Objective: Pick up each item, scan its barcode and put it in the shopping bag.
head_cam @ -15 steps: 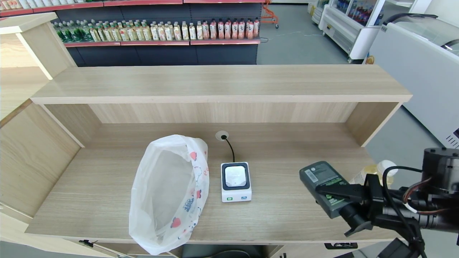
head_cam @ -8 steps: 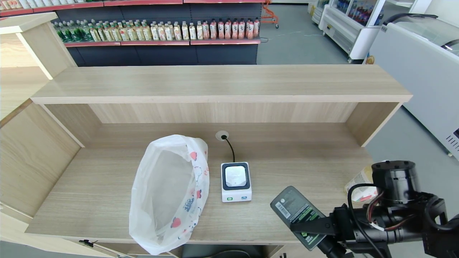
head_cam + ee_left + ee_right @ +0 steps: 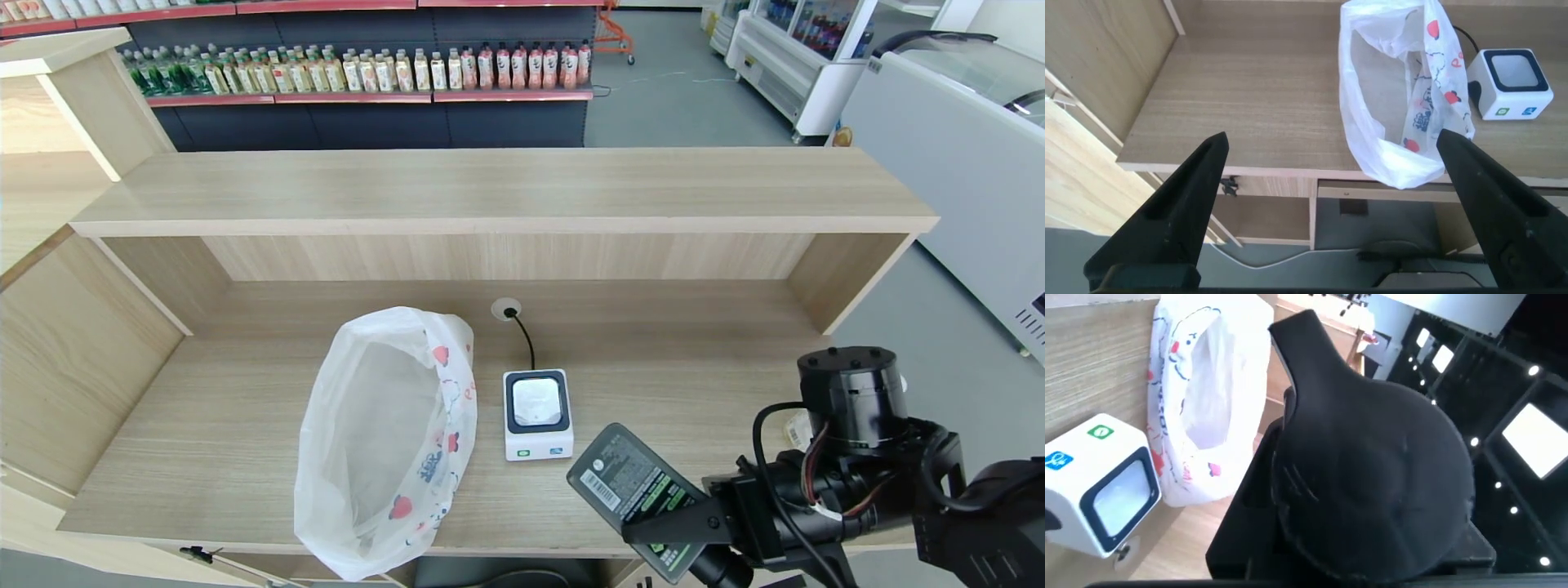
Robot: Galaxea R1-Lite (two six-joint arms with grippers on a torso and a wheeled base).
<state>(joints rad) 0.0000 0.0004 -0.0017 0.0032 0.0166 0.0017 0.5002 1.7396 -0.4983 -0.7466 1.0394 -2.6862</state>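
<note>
Packet (image 3: 627,483), clenched in the right claw (image 3: 673,535) over the counter (image 3: 245,425) front edge, barcode up, hangs just right of the scanner (image 3: 536,412), its long axis slanting toward it.

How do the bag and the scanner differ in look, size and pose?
The bag is soft, translucent plastic; the scanner is a rigid white box. The bag is much larger than the scanner. The bag overhangs the front edge of the counter; the scanner sits wholly on it. Both rest on the counter.
</note>
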